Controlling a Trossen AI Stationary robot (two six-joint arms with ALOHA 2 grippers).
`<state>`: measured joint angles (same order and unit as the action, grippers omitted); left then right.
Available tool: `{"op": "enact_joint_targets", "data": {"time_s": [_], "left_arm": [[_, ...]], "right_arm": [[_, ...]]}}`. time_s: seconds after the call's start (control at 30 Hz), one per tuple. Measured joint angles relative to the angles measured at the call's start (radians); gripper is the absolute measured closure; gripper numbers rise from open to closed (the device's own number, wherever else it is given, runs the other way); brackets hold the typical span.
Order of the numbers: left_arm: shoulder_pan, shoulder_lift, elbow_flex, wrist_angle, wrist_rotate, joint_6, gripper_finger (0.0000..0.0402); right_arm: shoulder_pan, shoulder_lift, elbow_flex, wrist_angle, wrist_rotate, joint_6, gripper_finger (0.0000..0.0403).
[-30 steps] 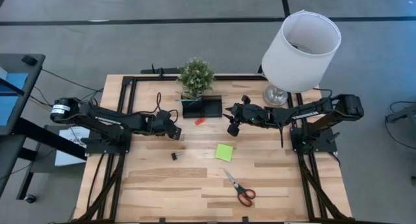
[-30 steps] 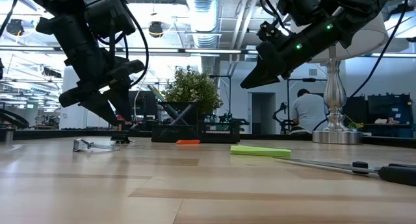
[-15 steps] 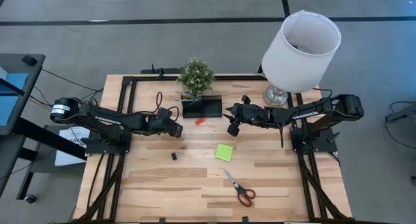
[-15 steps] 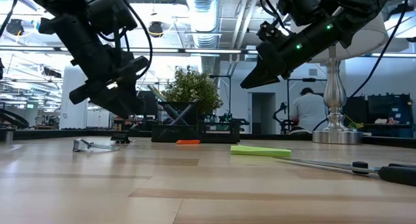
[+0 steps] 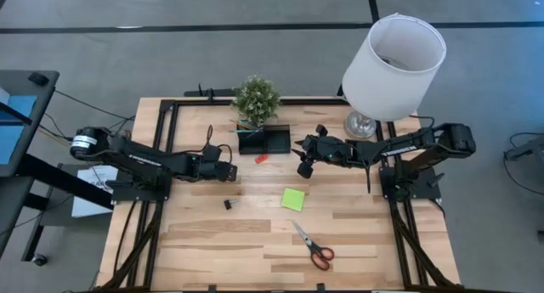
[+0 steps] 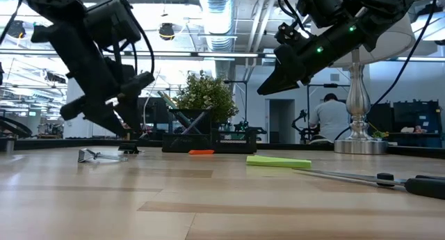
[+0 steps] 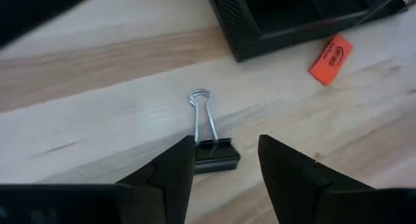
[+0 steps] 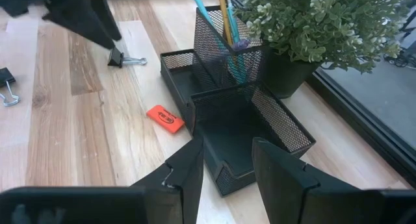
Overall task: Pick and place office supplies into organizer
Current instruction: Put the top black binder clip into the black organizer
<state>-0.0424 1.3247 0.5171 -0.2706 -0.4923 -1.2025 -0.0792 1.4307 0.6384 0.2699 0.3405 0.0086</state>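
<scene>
Your pale wooden tabletop [image 5: 255, 242] carries the black wire-mesh organizer [image 8: 224, 123] at its far edge, just in front of the green potted plant [image 5: 257, 98], with teal and yellow pens [image 8: 221, 16] standing in its cup. The left end effector [image 7: 224, 162] hovers low with fingers apart and empty, straddling a small black binder clip with silver wire handles [image 7: 209, 143] lying flat near the organizer's left corner. Lower straight down, close on the black body rather than the wire loops, then lift. The right end effector [image 8: 224, 162] waits above the organizer, also spread and empty. The orange-red eraser [image 7: 330, 58] bears print too faint to read.
</scene>
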Motion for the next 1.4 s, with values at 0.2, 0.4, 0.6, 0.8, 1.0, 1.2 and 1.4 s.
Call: {"op": "enact_joint_targets", "data": {"time_s": [0.2,0.4,0.6,0.8,1.0,1.2,1.4], "left_arm": [[-0.005,0.101,0.028,0.018,0.009,-0.078,0.0237],[-0.005,0.128,0.132,-0.164,0.003,-0.100,0.0204],[-0.005,0.128,0.154,-0.173,-0.007,-0.127,0.0130],[-0.019,0.128,0.154,-0.195,-0.003,-0.169,0.0055],[-0.031,0.191,0.154,-0.177,-0.014,-0.221,0.0015],[-0.032,0.301,0.213,-0.192,-0.026,-0.221,0.0012],[-0.031,0.408,0.318,-0.317,-0.051,-0.261,0.0012]], "right_arm": [[0.000,0.000,0.000,0.001,0.000,0.000,0.0276],[0.000,0.000,0.000,0.001,0.000,0.000,0.0276],[0.000,0.000,0.000,0.001,0.000,0.000,0.0276],[0.000,0.000,0.000,0.001,0.000,0.000,0.0276],[0.000,0.000,0.000,0.001,0.000,0.000,0.0276],[0.000,0.000,0.000,0.001,0.000,0.000,0.0276],[0.000,0.000,0.000,0.001,0.000,0.000,0.0276]]}}
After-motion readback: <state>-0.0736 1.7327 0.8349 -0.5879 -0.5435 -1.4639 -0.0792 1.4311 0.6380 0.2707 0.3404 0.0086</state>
